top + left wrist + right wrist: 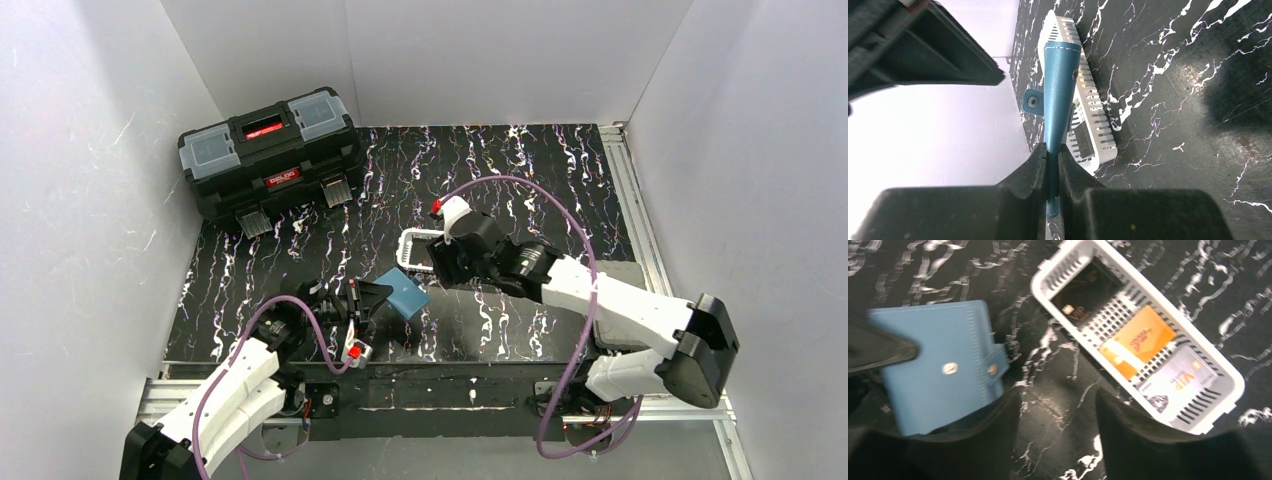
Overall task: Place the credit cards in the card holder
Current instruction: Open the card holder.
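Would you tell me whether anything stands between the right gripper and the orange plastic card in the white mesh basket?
Nothing visible covers the orange plastic card. The open right gripper hangs by the edge of the white mesh basket, whose walls ring the card.

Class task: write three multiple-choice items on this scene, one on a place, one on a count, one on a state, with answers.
1. Where do the thin plastic credit cards lie? A on the black toolbox; B in the white mesh basket; C on the tabletop.
2. How many cards are there? A one; B five; C three.
3. The left claw is: A shut on the teal-blue square card holder; B open; C shut on a card.
Answers: B, all lie inside the basket; C, black, orange and pale; A, it pinches the holder.
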